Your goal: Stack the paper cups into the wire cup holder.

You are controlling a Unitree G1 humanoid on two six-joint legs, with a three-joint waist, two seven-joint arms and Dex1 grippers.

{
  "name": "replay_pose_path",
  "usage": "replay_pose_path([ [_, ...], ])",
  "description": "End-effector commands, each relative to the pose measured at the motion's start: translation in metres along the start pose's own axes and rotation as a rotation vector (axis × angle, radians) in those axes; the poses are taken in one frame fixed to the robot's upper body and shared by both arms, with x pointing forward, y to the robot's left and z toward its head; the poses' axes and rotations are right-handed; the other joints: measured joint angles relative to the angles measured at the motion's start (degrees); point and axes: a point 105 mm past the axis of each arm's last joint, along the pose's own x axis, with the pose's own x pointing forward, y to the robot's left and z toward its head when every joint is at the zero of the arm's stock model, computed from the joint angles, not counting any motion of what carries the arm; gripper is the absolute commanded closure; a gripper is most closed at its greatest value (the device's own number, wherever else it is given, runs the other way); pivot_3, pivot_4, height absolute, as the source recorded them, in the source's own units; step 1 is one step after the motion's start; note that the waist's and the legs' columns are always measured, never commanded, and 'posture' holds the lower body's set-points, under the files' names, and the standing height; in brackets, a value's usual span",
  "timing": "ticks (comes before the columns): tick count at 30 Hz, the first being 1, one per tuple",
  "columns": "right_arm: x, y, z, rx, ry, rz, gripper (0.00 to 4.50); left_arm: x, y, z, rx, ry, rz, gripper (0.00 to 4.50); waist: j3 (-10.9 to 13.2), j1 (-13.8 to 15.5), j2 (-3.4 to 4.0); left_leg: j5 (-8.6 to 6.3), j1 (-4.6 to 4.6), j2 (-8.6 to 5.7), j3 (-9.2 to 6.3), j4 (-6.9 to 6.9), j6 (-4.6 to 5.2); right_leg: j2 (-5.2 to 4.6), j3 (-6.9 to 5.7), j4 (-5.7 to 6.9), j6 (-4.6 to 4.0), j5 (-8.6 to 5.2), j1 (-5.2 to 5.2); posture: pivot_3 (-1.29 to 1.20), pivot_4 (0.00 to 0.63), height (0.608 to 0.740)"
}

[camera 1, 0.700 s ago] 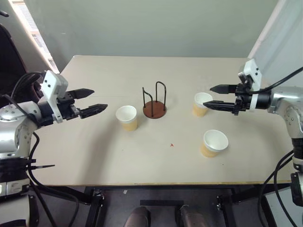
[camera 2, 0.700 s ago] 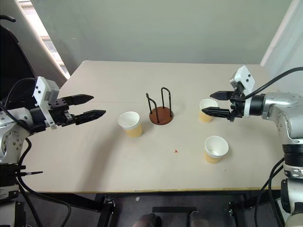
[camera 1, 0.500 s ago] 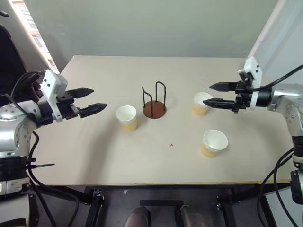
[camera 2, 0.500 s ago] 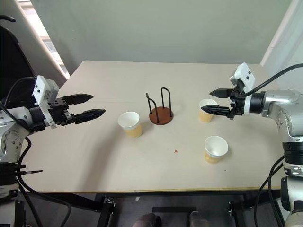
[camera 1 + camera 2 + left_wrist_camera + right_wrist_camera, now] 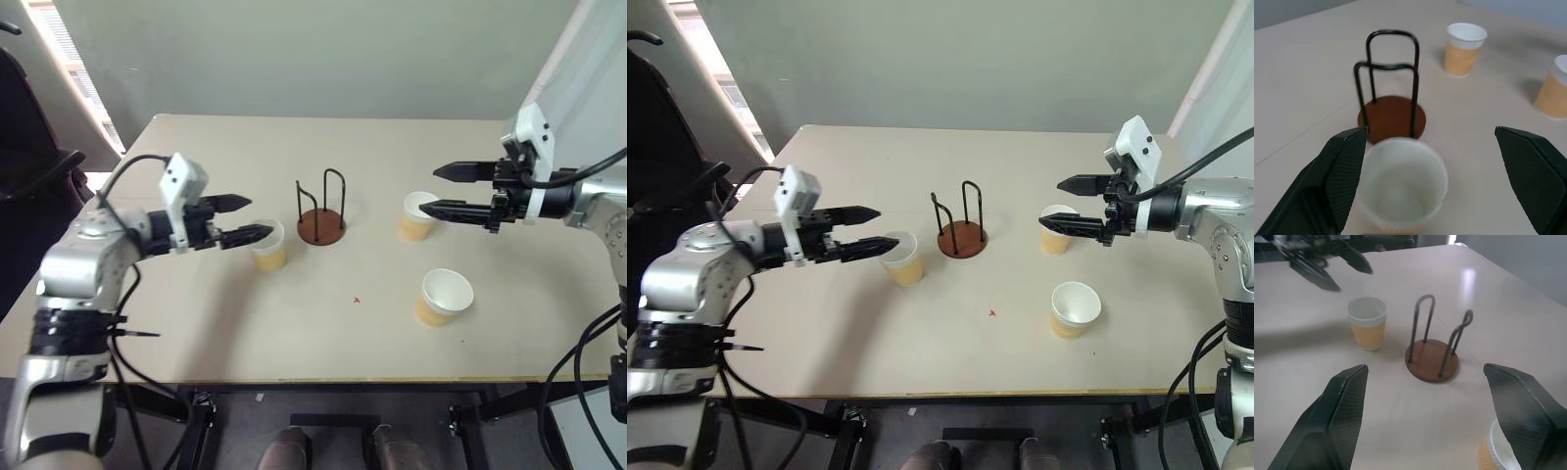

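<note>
Fingers of the left gripper (image 5: 879, 231) are standing wide apart just by the left paper cup (image 5: 901, 258), holding nothing, so I think it is getting ready to grab. Farther right, the right gripper (image 5: 1055, 203) is hanging open over another paper cup (image 5: 1055, 227), with a third paper cup (image 5: 1074, 307) nearer. Next, the left gripper needs to close on its cup and carry it to the empty wire cup holder (image 5: 961, 231) in the middle.

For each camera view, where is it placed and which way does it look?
Head views: from the head, looking down on the table; both arms show.
Left wrist view: between the left gripper fingers, facing a cup, with the holder behind.
Right wrist view: along the right gripper, facing the holder.
Shared: holder, cups.
</note>
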Motion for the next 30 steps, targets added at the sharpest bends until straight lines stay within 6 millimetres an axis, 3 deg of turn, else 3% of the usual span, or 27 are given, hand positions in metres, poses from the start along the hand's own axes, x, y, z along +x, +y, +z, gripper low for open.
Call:
replay_pose_path([
  [1, -0.01, -0.002, 0.019, -0.047, -0.047, -0.047, 0.59, 0.016, 0.002, 0.007, 0.039, -0.012, 0.016, 0.0, 0.0, 0.0, 0.0, 0.0, 0.0, -0.01, 0.0, 0.02, 0.0, 0.0, 0.01, 0.0, 0.07, 0.04, 0.01, 0.0, 0.15, 0.74],
  [6, -0.012, -0.003, 0.02, -0.052, -0.044, -0.058, 0.59, 0.04, 0.001, 0.002, 0.071, 0.003, 0.007, 0.0, 0.0, 0.0, -0.01, 0.0, 0.0, 0.0, 0.01, 0.02, 0.01, 0.0, 0.01, -0.01, 0.27, 0.15, 0.0, 0.0, 0.15, 0.74],
  [16, -0.019, -0.005, 0.023, -0.068, -0.042, -0.094, 0.59, 0.063, 0.007, -0.003, 0.051, 0.001, 0.028, 0.0, 0.0, 0.1, -0.02, 0.04, -0.02, -0.01, 0.02, 0.01, 0.0, 0.01, 0.02, -0.08, 0.39, 0.17, 0.03, 0.0, 0.15, 0.74],
  [22, -0.019, -0.003, 0.026, -0.078, -0.042, -0.087, 0.59, 0.082, -0.002, -0.01, 0.017, 0.007, -0.011, 0.0, 0.0, 0.4, -0.02, 0.06, -0.02, -0.03, 0.02, 0.09, 0.04, 0.0, 0.04, -0.18, 0.51, 0.25, 0.12, 0.0, 0.15, 0.74],
  [30, -0.015, 0.025, 0.036, -0.087, -0.057, 0.043, 0.59, 0.095, -0.004, -0.014, 0.016, 0.025, -0.024, 0.0, 0.0, 0.5, -0.02, 0.38, -0.05, -0.03, 0.04, 0.08, -0.31, 0.02, 0.03, -0.46, 0.61, 0.3, 0.22, 0.0, 0.15, 0.74],
])
